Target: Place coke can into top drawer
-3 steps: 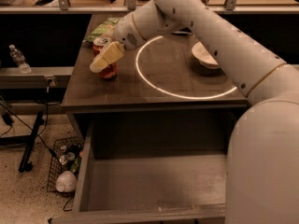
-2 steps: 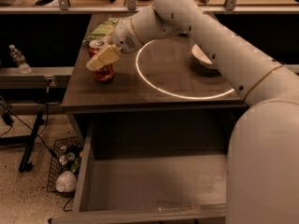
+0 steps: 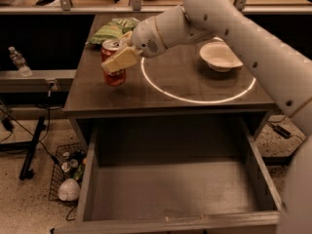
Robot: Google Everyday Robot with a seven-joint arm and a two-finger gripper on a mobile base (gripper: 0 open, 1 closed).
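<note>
The red coke can (image 3: 115, 77) stands near the left edge of the dark table (image 3: 97, 99), its silver top showing. My gripper (image 3: 112, 58) reaches in from the right and closes around the can's middle. One beige finger (image 3: 120, 58) lies across the can's front; the other is hidden behind it. I cannot tell whether the can's base touches the table. The top drawer (image 3: 170, 191) is pulled out below the table's front edge, with a bare flat bottom.
A white bowl (image 3: 220, 56) sits at the table's right. A green chip bag (image 3: 111, 30) lies behind the can. A ring of light (image 3: 195, 99) marks the tabletop. A water bottle (image 3: 18, 61) stands on a left ledge. A wire basket (image 3: 68, 172) sits on the floor.
My gripper has closed on the can and its fingers now sit around the can's middle. The can's silver top is still in view. The drawer has not moved.
</note>
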